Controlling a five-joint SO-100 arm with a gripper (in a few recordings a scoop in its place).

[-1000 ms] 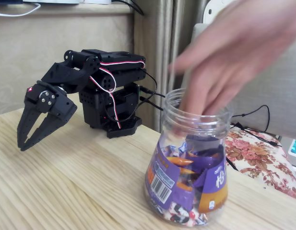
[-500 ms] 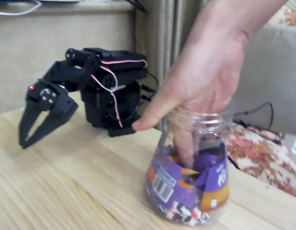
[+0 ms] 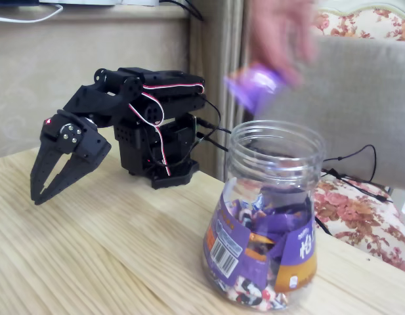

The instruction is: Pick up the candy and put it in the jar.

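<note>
A person's hand (image 3: 281, 33) holds the candy (image 3: 255, 85), a purple-wrapped sweet, in the air just above the mouth of the jar (image 3: 274, 164). The jar is clear plastic with a purple and orange label and a barcode, and it stands on the wooden table (image 3: 90, 256) at the right. Several similar purple sweets lie piled inside it. My black gripper (image 3: 37, 195) hangs at the left, fingertips pointing down just above the table, far from the jar. Its fingers stand slightly apart with nothing between them.
The arm's black base (image 3: 156, 157) stands to the left of the jar at the table's back. A grey cushion (image 3: 366, 98) and a floral cloth (image 3: 360, 210) with cables lie to the right. A beige wall and curtain close off the back.
The hand that reached into the jar has come out and risen above it, now holding a purple candy. The gripper has stayed in place.
</note>
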